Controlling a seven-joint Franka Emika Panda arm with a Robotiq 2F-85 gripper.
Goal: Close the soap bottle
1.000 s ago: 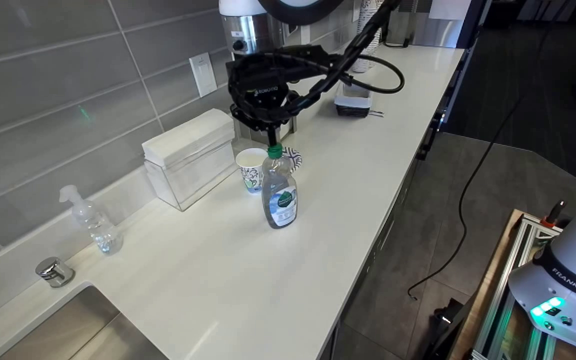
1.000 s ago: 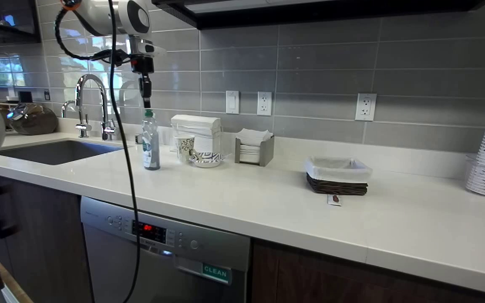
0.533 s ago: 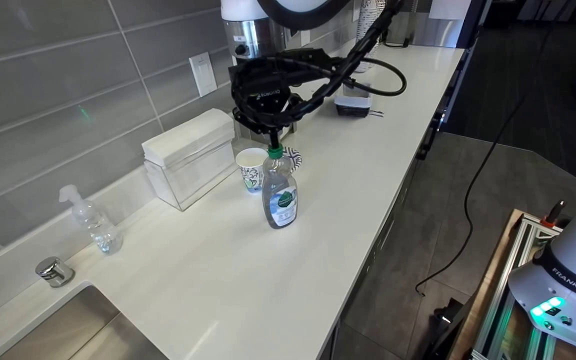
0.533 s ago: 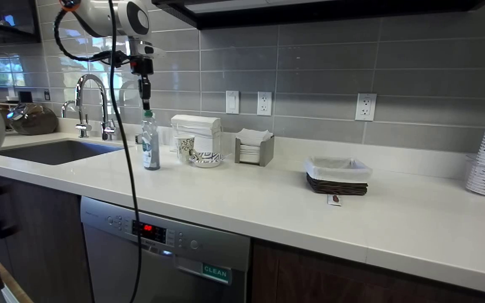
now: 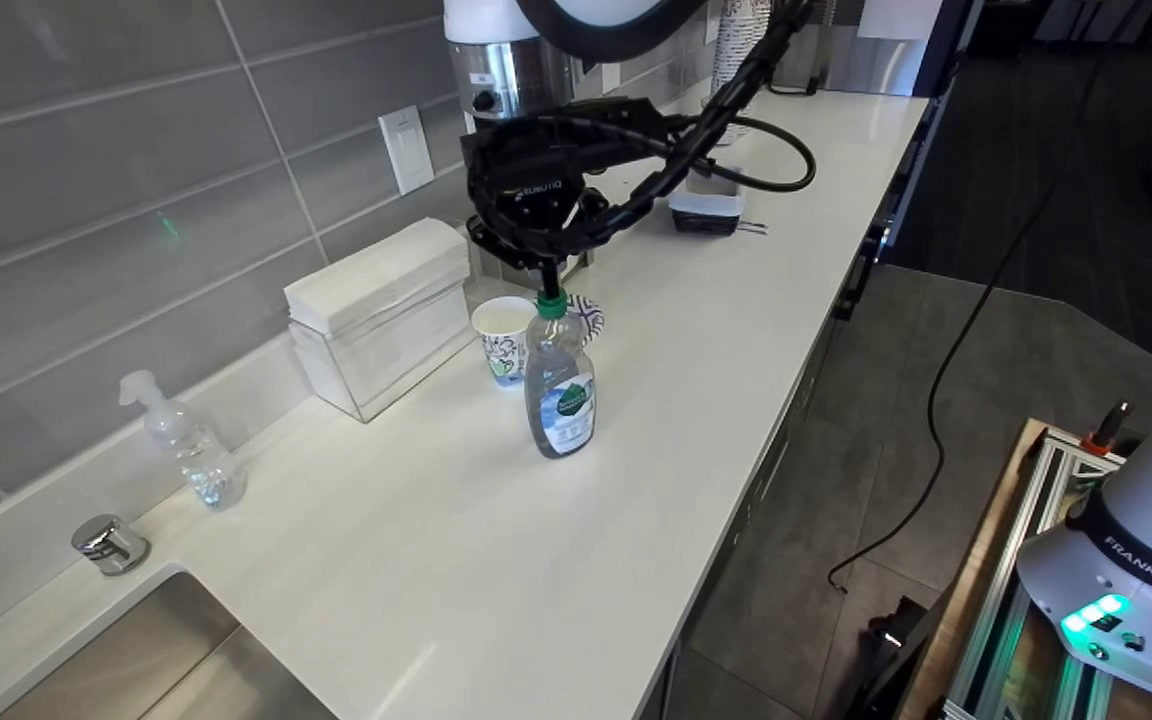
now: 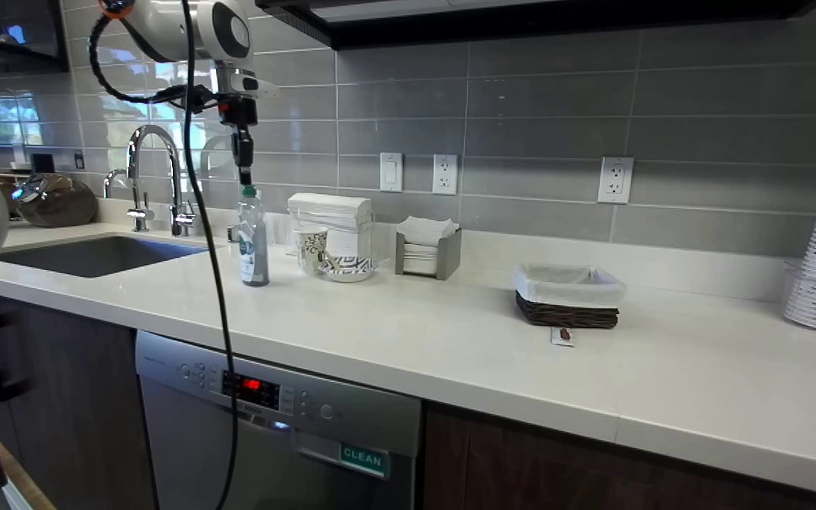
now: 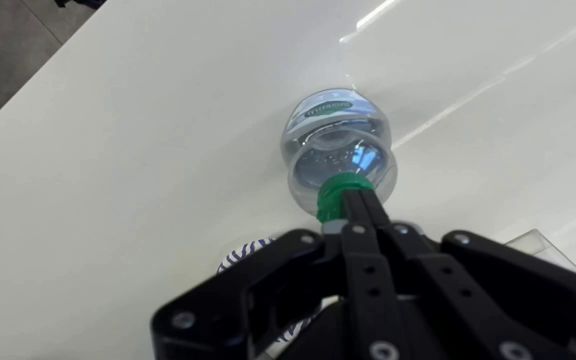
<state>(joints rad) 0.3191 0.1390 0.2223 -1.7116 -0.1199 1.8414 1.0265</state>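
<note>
The soap bottle (image 5: 566, 412) stands upright on the white counter; it also shows in an exterior view (image 6: 253, 244) and from above in the wrist view (image 7: 335, 120). It is clear plastic with bluish liquid, a white-blue label and a green cap (image 5: 552, 306). My gripper (image 5: 550, 284) points straight down over the cap. In the wrist view the gripper (image 7: 361, 192) is shut, its two fingers side by side with nothing between them. Its tips cover part of the green cap (image 7: 330, 204) and appear to touch its top. The side of the cap beneath the fingers is hidden.
A patterned paper cup (image 5: 504, 340) and patterned plates (image 6: 348, 269) stand close to the bottle. A napkin holder (image 5: 386, 320) is against the wall. A colourless pump bottle (image 5: 194, 450) stands near the sink (image 6: 100, 255). A lined basket (image 6: 568, 294) is further along.
My gripper has moved down very slightly, shut, onto the cap. The bottle's top has shifted a tiny bit with it. The hanging black cable has swung slightly.
</note>
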